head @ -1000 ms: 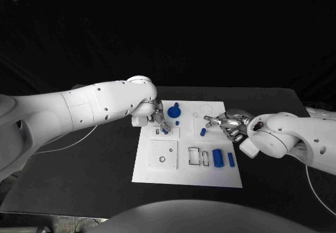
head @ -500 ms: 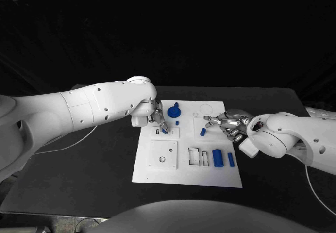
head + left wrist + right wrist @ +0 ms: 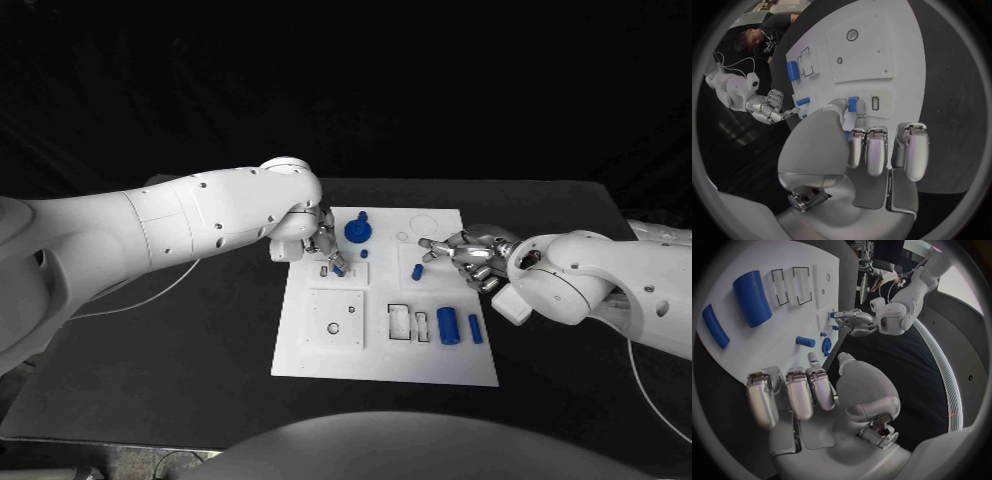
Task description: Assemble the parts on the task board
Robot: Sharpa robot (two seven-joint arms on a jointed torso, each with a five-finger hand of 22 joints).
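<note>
The white task board lies mid-table. My left hand hovers over its far left part and pinches a small blue peg, held just beside a narrow slot; the same peg sits between thumb and a finger. My right hand hangs over the board's right edge, fingers apart and holding nothing, close to a short blue peg lying on the board. That lying peg is just beyond the right hand's fingertips.
A blue round part stands at the far end of the board. A thick blue cylinder and a thin blue bar lie at the near right, beside two rectangular outlines. A raised square plate with a hole is at the near left.
</note>
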